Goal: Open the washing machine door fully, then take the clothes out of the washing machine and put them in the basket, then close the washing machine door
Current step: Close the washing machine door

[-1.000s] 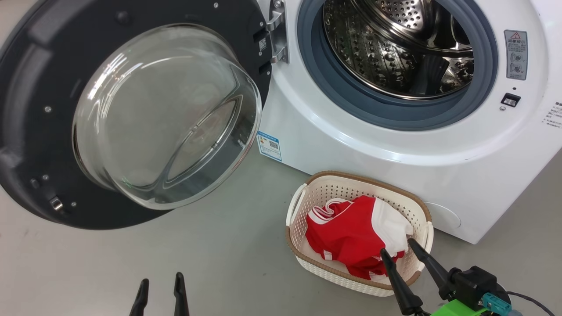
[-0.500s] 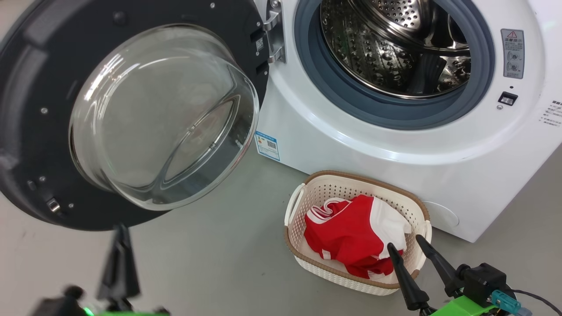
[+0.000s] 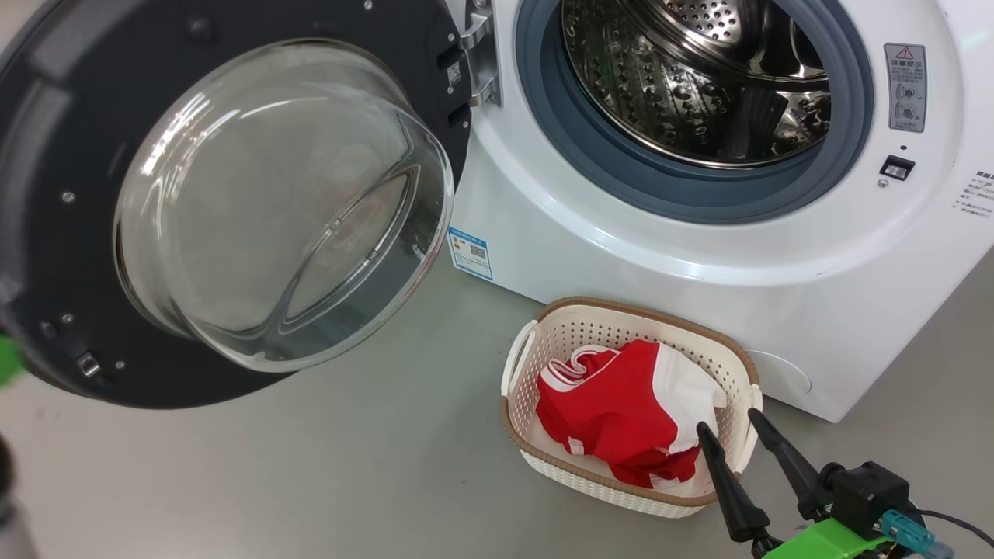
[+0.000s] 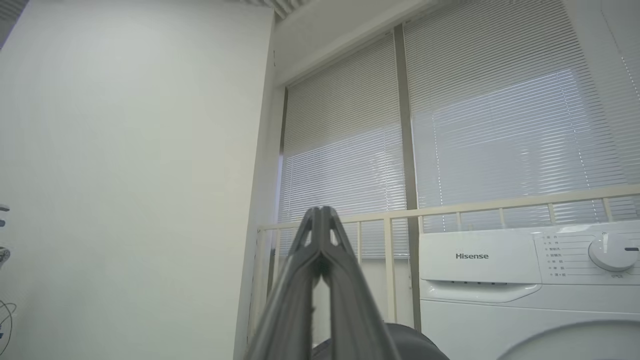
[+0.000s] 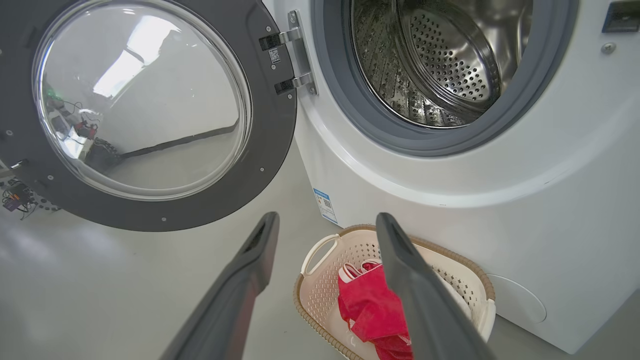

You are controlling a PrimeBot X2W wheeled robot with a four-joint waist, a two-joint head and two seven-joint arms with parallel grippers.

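Observation:
The washing machine (image 3: 699,256) stands with its steel drum (image 3: 683,85) bare, and the washing machine door (image 3: 70,116) is swung wide open to the left. On the floor in front sits the basket (image 3: 559,341) with the red and white clothes (image 3: 613,411) lying in it. My right gripper (image 3: 728,423) is open with nothing between its fingers, tips just above the basket's near right corner. The right wrist view looks over the basket (image 5: 320,295), the clothes (image 5: 370,310) and the door (image 5: 270,125). My left gripper (image 4: 320,212) is shut on nothing, raised and pointing at a window.
Grey floor (image 3: 349,466) lies bare between the door and the basket. The left wrist view has a white wall (image 4: 125,175), window blinds (image 4: 500,125), a pale railing (image 4: 450,210) and a white control panel (image 4: 480,256) with a dial (image 4: 612,252).
My left gripper shut, rose from the bottom edge and swung out past the head view's left side. The right gripper drew back slightly from the clothes. The camera shifted a little.

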